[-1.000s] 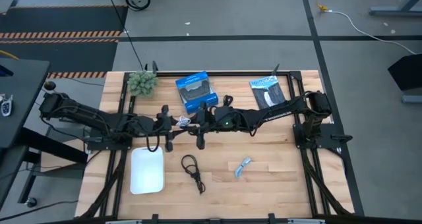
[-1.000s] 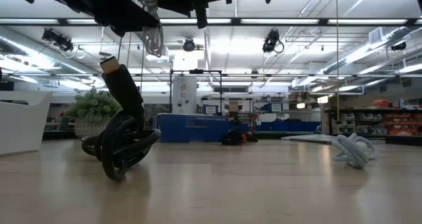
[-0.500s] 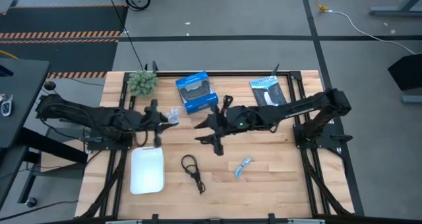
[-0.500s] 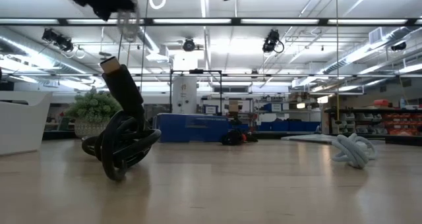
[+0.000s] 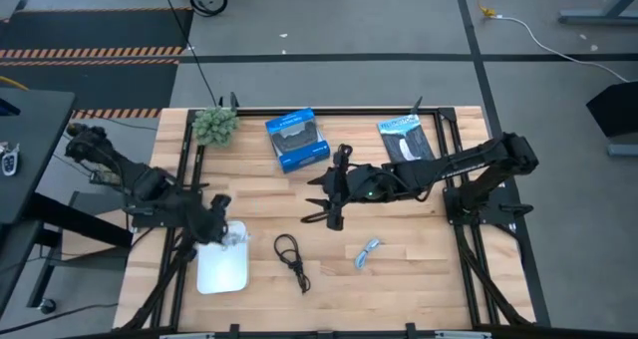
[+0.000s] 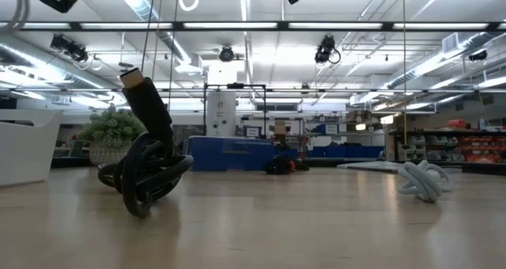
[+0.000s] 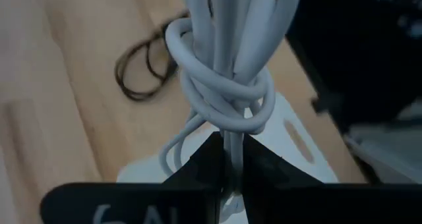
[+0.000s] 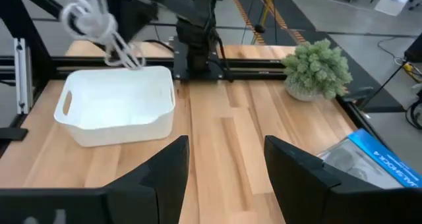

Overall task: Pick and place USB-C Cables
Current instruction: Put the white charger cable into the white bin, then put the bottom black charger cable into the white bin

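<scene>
Left gripper (image 5: 221,233) pinching white cable (image 7: 224,85), bundle hanging lengthwise directly above bin (image 8: 119,105); right gripper (image 8: 224,168) spread, beside it.

Your left arm is reaching out low from its base, with the left gripper (image 5: 217,222) sitting at its far tip and its fingers (image 7: 210,159) pinching tight together around something held. Your right arm is stretching long across toward the left arm, elbow raised behind its wrist, and the right gripper (image 5: 321,204) is hanging with its fingers (image 8: 289,165) spreading wide apart, gripping nothing.
</scene>
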